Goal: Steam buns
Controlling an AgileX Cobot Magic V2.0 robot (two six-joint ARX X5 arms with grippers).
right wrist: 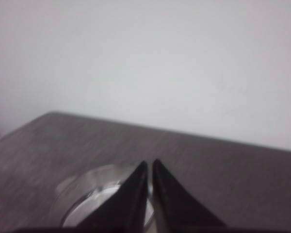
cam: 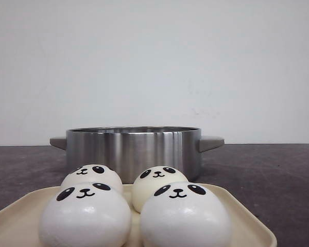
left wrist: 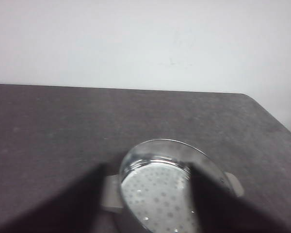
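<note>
Four glossy white panda-face buns [cam: 135,208] nearest on cream tray [cam: 251,225], steel steamer pot [cam: 134,148] just behind; neither arm visibly nearer. Left gripper [left wrist: 148,204] spread wide, right gripper [right wrist: 150,194] pinched closed, both empty above pot.

Four panda-faced buns sit together: a front left bun [cam: 85,216], a front right bun [cam: 184,216], a back left bun [cam: 91,176] and a back right bun [cam: 155,185]. They share one cream tray [cam: 10,222]. Behind it stands one steel steamer pot [cam: 134,149] with two handles, and its single perforated insert [left wrist: 157,201] shows in the left wrist view.
</note>
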